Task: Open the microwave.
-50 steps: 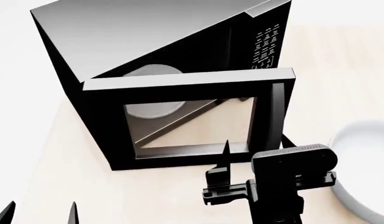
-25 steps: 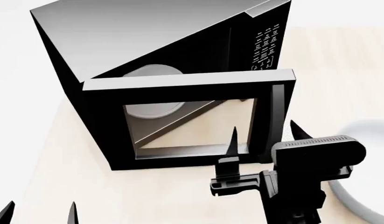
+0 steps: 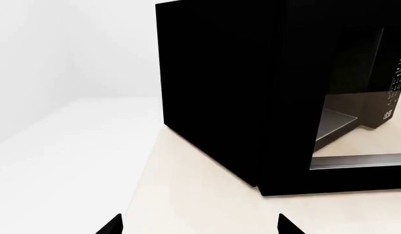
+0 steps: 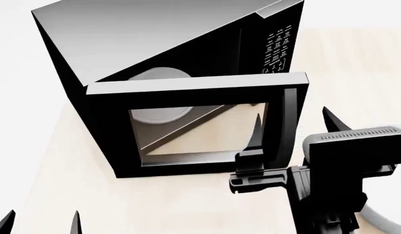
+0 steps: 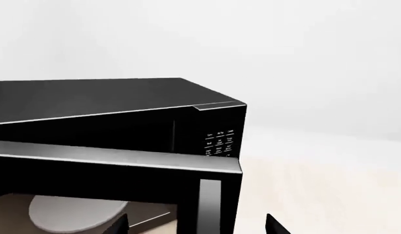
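Observation:
The black microwave (image 4: 155, 44) with a grey top stands on the pale table. Its glass door (image 4: 194, 131) is swung partly open on its left hinge. The white turntable plate (image 4: 162, 73) shows behind it. The keypad (image 4: 276, 48) is at the right. My right gripper (image 4: 293, 119) is open, raised in front of the door and clear of the vertical handle (image 4: 290, 105), with nothing held. In the right wrist view the gripper (image 5: 197, 225) faces the door's handle edge (image 5: 210, 200). My left gripper (image 4: 42, 220) is open and empty at the near left, facing the microwave's side (image 3: 213, 97).
A white round dish (image 4: 389, 215) lies on the table at the near right, mostly hidden behind my right wrist. The pale table (image 4: 70, 195) runs in front of and beside the microwave. Its left edge (image 3: 145, 161) shows in the left wrist view.
My right gripper has risen and moved to the right, away from the door's handle. The door and the left gripper have not moved.

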